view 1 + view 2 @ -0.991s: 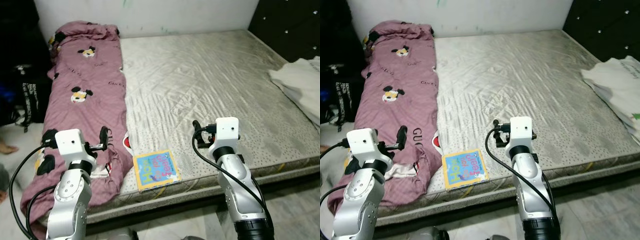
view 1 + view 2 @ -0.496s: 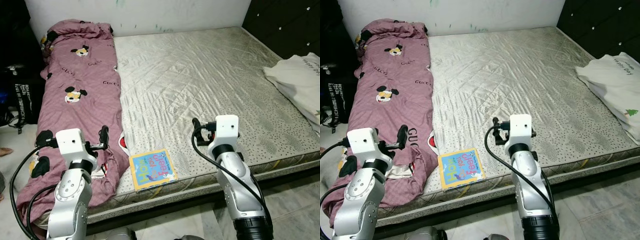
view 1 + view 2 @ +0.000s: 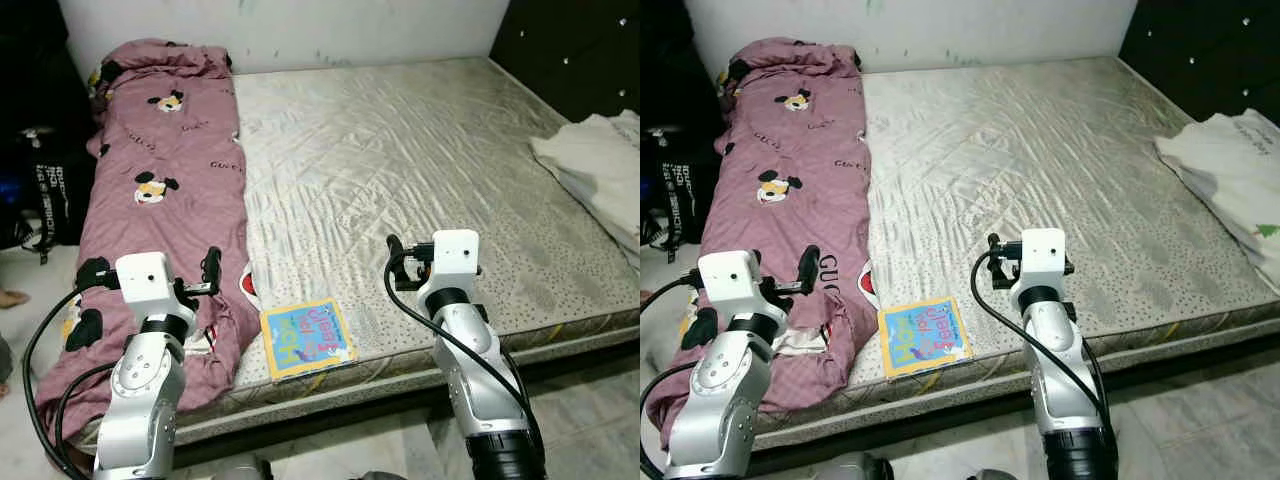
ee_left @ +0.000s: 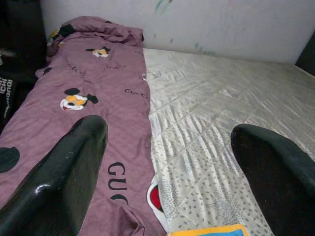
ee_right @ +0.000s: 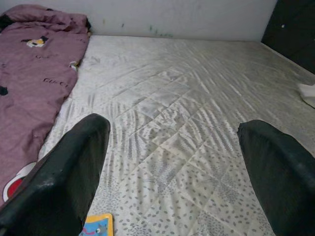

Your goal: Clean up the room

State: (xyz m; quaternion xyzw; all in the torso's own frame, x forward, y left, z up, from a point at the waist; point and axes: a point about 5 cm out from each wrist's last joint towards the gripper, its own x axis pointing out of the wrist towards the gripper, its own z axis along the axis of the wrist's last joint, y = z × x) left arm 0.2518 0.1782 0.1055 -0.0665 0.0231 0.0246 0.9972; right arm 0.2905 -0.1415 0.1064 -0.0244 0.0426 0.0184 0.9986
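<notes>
A bare, quilted mattress (image 3: 400,150) fills the scene. A purple cartoon-print blanket (image 3: 165,170) lies along its left side. A colourful picture book (image 3: 306,338) lies flat at the near edge, between my two arms. Crumpled white clothing (image 3: 595,165) rests on the right side of the bed. My left gripper (image 4: 170,128) is held open above the blanket's near end, with nothing between its fingers. My right gripper (image 5: 172,123) is open and empty too, raised over the mattress just right of the book.
A black bag (image 3: 50,190) stands on the floor left of the bed, and a person's bare foot (image 3: 12,297) shows near it. A dark padded headboard (image 3: 570,50) runs along the right. Tiled floor (image 3: 590,400) lies in front of the bed.
The camera view has shifted slightly. Both arms hold the same raised pose, and the book, blanket and clothing stay where they were.
</notes>
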